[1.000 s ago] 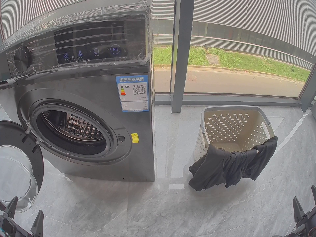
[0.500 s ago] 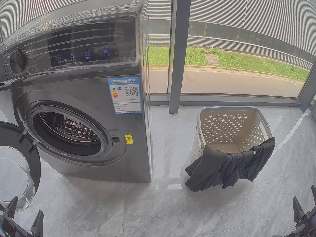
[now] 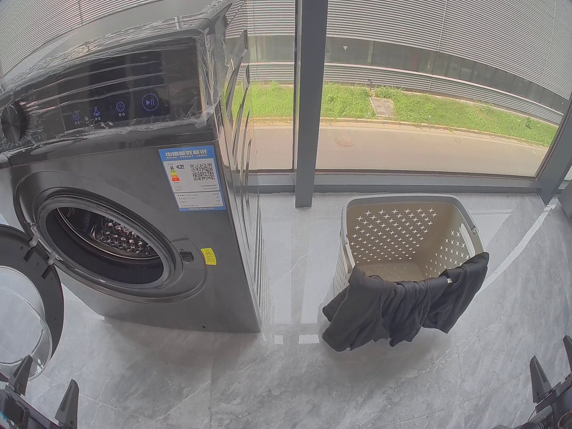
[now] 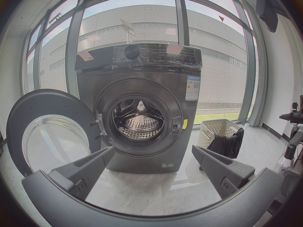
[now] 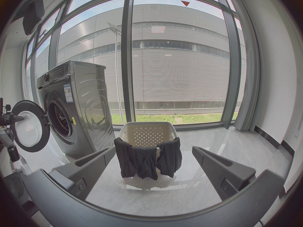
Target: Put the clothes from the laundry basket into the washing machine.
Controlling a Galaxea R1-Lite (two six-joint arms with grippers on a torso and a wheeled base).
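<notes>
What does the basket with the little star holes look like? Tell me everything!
The cream plastic laundry basket stands upright on the grey marbled floor, right of the grey washing machine and apart from it. Star-shaped holes pierce its walls; the rim looks pale grey. Black clothes drape over its near rim, hanging down outside.

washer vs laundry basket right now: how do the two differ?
The washing machine is tall, grey and metallic; the laundry basket is low, cream and perforated. The washing machine opens at the front, its round door swung wide; the laundry basket opens at the top. The drum looks empty, while dark clothes hang over the laundry basket's near rim. Both stand on the floor by the window.
</notes>
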